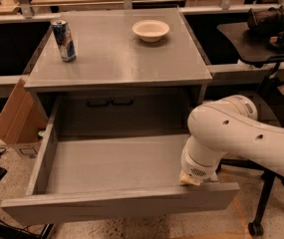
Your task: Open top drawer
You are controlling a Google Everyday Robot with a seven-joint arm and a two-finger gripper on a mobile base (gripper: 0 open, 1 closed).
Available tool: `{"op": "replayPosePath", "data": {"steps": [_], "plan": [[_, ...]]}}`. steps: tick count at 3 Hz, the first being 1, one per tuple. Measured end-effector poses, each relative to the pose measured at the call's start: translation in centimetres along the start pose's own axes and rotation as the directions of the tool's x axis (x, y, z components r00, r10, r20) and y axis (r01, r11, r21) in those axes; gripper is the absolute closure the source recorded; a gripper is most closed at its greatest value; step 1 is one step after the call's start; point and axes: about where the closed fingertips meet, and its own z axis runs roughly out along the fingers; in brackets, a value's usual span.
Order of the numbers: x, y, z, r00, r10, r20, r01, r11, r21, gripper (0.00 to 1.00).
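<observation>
The top drawer point(111, 166) of the grey cabinet stands pulled far out toward me, its shallow grey box bare inside and its flat front point(121, 205) along the bottom of the view. My white arm comes in from the right and bends down over the drawer's front right corner. The gripper point(190, 179) is at that corner, just behind the front panel, mostly hidden under the arm's wrist.
On the cabinet top point(116, 59) stand a blue and silver can point(63, 40) at the left and a white bowl point(151, 30) at the back. A cardboard box point(13, 114) leans at the cabinet's left. A dark chair point(261, 39) is at the right.
</observation>
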Motion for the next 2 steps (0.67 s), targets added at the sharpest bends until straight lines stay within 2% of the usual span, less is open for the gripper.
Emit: {"op": "replayPosePath", "data": {"steps": [1,2], "plan": [[0.02,0.04,-0.06,1.000,-0.001,-0.001,0.001,1.0000,0.001,0.00],[0.02,0.04,-0.06,1.000,-0.001,-0.001,0.001,1.0000,0.001,0.00]]}}
